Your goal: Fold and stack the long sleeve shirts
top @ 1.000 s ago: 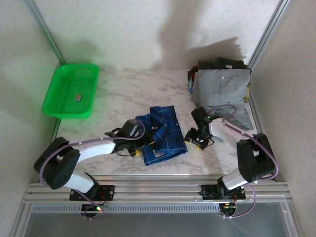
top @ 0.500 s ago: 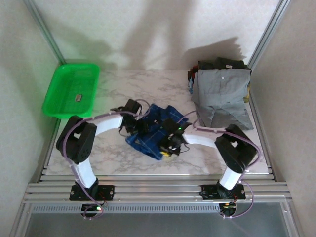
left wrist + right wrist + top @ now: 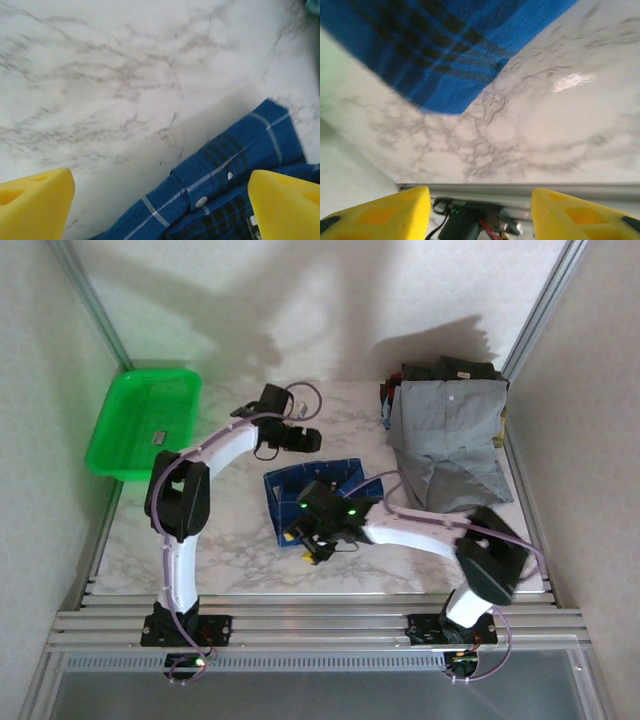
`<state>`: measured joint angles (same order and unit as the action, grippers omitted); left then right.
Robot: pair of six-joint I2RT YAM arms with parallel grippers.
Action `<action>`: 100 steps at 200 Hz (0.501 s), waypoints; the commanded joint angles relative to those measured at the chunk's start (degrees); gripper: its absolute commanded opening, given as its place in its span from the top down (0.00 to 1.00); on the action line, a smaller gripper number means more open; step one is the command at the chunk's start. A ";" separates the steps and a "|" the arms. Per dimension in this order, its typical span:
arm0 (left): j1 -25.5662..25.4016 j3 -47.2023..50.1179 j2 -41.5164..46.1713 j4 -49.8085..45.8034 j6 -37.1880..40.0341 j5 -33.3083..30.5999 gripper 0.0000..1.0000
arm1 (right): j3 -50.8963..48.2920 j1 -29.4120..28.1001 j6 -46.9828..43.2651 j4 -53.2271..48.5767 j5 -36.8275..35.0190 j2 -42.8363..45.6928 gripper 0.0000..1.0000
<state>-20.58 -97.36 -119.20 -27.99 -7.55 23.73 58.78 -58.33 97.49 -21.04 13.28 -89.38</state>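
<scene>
At the near edge ran the aluminium rails [image 3: 320, 622] that carried my two bases. Just beyond them, my right gripper [image 3: 320, 550] hung low at the near edge of the blue plaid shirt [image 3: 285, 490]. Its jaws stood wide, with marble, the cloth's corner, a rail and one of my bases in its wrist view.

The plaid shirt lay in the middle of the table [image 3: 230, 545] as a compact, roughly square bundle. I judged its folding nearly or wholly done. It was not yet stacked.

My left gripper [image 3: 306, 440] hovered at the shirt's far edge, jaws also wide and holding nothing. A buttoned edge of the shirt showed below it.

Well apart, at the far right, the grey shirt [image 3: 445, 430] lay over the darker folded shirts [image 3: 450, 370]. Its near part spread loosely toward me, so that pile may need tidying. What was left, as I judged it, was carrying the plaid one onto that stack.

The surface was pale grey-veined marble. A green basket [image 3: 160, 373] sat at the far left with a small item inside. Plain pale walls closed the cell, with metal posts [image 3: 90, 310] in the corners.
</scene>
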 commanded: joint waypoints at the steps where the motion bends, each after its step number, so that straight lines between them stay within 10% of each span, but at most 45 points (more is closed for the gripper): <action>1: 3.57 -4.20 3.02 -2.09 -3.05 3.74 0.02 | -2.60 5.70 -4.07 -14.54 -5.82 10.29 0.43; 61: 2.99 19.48 23.63 6.37 -22.52 10.87 0.00 | 6.41 30.62 -56.70 -39.68 -22.00 9.70 0.43; 83: -3.31 31.49 31.67 11.40 -27.94 8.49 0.01 | 6.84 35.52 -57.96 -46.58 -32.11 8.07 0.44; 100: -8.45 35.80 35.66 12.22 -29.94 5.29 0.00 | 0.92 41.70 -54.70 -44.45 -25.03 13.24 0.43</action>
<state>-23.00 -67.46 -87.53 -19.97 -30.22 31.22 64.01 -22.68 47.99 -58.70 -9.93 -80.88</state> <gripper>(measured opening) 0.994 0.567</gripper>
